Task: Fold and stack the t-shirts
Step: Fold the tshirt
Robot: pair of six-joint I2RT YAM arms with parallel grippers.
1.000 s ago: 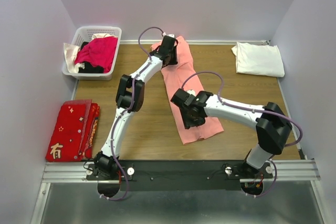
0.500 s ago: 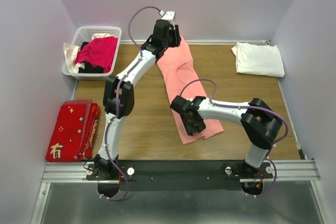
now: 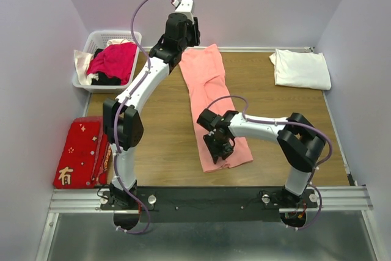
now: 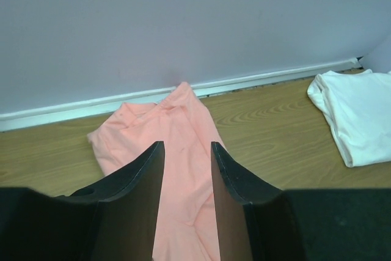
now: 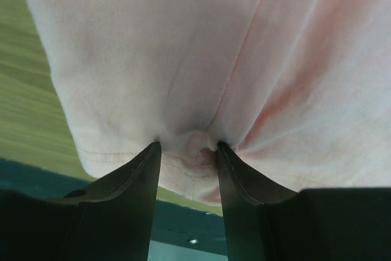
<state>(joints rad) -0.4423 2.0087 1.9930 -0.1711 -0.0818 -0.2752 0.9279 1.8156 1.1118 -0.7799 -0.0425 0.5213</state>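
Note:
The salmon-pink t-shirt (image 3: 211, 90) lies as a long narrow strip from the back wall toward the near edge. My left gripper (image 3: 189, 33) hangs open above its far end, holding nothing. In the left wrist view the pink t-shirt (image 4: 177, 126) shows through the gap of the left gripper (image 4: 187, 145). My right gripper (image 3: 219, 145) is at the near end, part open around the bunched hem of the pink t-shirt (image 5: 183, 47); in the right wrist view the cloth fills the right gripper (image 5: 188, 146). The white t-shirt (image 3: 300, 68) lies folded at the back right, also seen as the white t-shirt (image 4: 357, 114).
A white basket (image 3: 91, 44) with magenta and other clothes stands at the back left. A flat red cloth with gold characters (image 3: 82, 151) lies at the left near edge. The back wall runs right behind the pink t-shirt's far end.
My left gripper has let go of the pink t-shirt's far end and risen up. The right gripper has dragged the near end toward the left and the near edge.

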